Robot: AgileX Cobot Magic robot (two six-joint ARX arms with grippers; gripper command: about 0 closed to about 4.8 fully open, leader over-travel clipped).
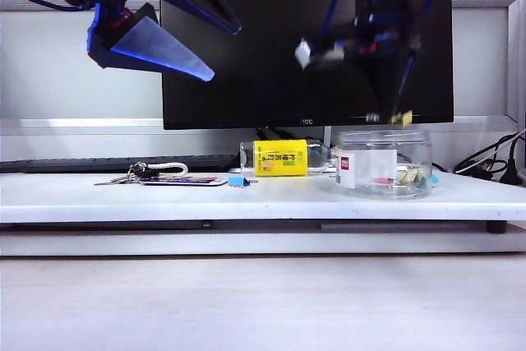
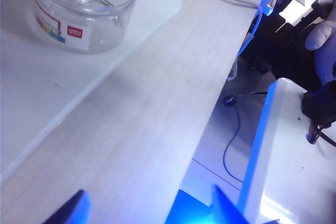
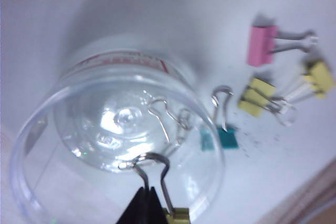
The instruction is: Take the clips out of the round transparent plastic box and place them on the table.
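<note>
- We see a short, wide, clear plastic round box (image 1: 385,162) with a white label, standing upright and lidless on the long white tabletop slab (image 1: 246,199), right of the middle in the exterior view.
- The right gripper (image 3: 146,211) hangs over the box's open mouth, its dark jaws pressed together on the silvery wire handle of a tiny yellow binder clip (image 3: 176,216). In the exterior view this clip (image 1: 400,117) dangles just above the rim.
- Already on the table beside the box: two yellow clips (image 3: 255,97), a pink clip (image 3: 262,45) and a teal clip (image 3: 227,138).
- Inside the box we make out thin wire loops; whether these belong to a clip remaining inside or to the teal clip seen through the wall, we cannot tell.
- The left gripper (image 2: 149,211) idles high at the left, jaws spread wide, holding nothing.
- We judge the task well advanced: several clips are out, and the held one awaits setting down on the table.
</note>
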